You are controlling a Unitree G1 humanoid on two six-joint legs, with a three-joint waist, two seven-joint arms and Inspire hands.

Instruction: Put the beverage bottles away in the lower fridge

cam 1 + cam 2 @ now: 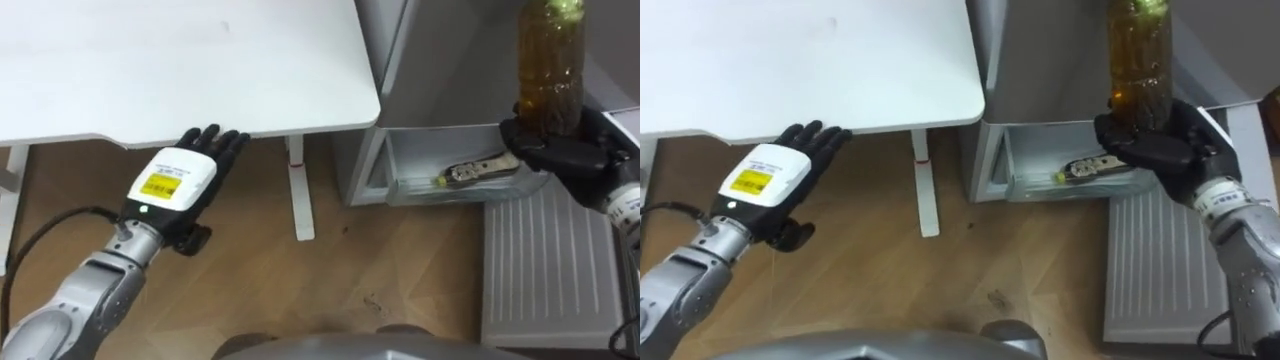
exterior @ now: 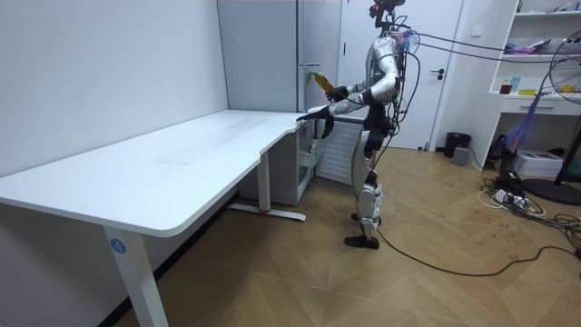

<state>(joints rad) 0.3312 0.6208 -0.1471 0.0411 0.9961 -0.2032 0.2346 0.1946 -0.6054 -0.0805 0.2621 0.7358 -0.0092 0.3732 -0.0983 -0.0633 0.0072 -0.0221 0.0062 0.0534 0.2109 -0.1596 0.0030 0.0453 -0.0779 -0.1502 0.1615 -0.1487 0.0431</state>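
The right hand (image 1: 562, 152) is gripping the bottle (image 1: 550, 70) by its base, risking a topple above the fridge drawer (image 1: 400, 190); the left hand (image 1: 185, 175) is hovering flat-fingered.

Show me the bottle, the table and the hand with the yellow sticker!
bottle (image 1: 550, 75): left eye view, on its amber middle.
table (image 1: 180, 60): left eye view, on its bare white top.
left hand (image 1: 172, 182): left eye view, on its back.
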